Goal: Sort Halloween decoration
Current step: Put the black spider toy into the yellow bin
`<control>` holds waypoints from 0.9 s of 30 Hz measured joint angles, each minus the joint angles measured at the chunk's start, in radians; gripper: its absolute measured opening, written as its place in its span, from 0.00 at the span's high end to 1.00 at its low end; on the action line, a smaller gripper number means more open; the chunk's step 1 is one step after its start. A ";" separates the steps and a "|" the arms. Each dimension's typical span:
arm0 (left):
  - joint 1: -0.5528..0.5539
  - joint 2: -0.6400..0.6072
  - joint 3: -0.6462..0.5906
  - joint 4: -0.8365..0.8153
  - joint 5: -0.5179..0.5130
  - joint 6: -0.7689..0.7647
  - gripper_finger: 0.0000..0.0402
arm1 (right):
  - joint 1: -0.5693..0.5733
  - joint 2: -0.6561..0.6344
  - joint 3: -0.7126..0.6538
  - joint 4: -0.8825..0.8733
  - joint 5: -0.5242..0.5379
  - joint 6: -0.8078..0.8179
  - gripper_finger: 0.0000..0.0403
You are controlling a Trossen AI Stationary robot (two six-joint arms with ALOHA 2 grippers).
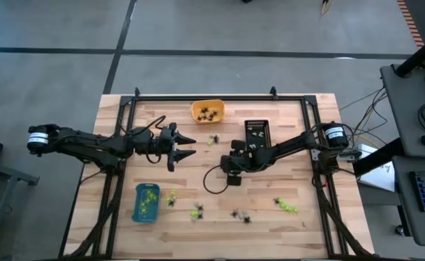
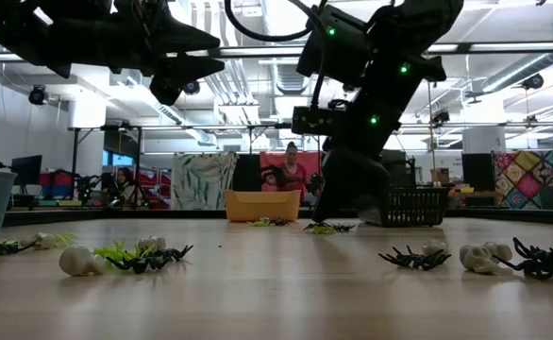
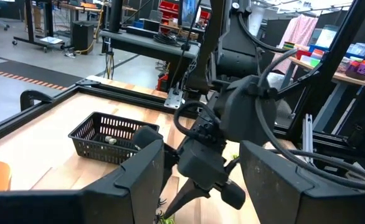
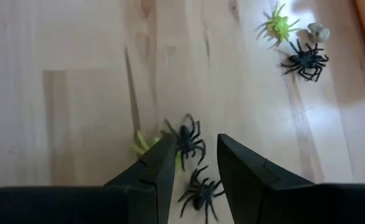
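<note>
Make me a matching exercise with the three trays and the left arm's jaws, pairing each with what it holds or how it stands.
Column one:
1. blue tray
2. orange tray
3. black basket
4. left gripper

Column two:
A. holds whitish trinkets
B. jaws open, holding nothing
C. holds lime-green trinkets
D. holds black spiders

Pairs: 1-C, 2-D, 3-A, 4-B
</note>
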 joint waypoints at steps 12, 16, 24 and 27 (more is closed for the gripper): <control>0.000 0.000 0.000 0.000 0.002 -0.018 0.52 | -0.005 0.042 -0.005 0.050 -0.044 0.032 0.72; -0.001 0.000 0.000 -0.003 0.002 -0.019 0.52 | -0.005 0.052 -0.004 0.052 -0.041 0.057 0.74; -0.003 0.000 0.000 -0.003 0.003 -0.019 0.52 | -0.005 0.053 -0.002 0.050 -0.049 0.088 0.92; -0.003 0.000 0.000 -0.003 0.003 -0.019 0.52 | -0.005 0.054 0.004 0.046 -0.049 0.098 0.97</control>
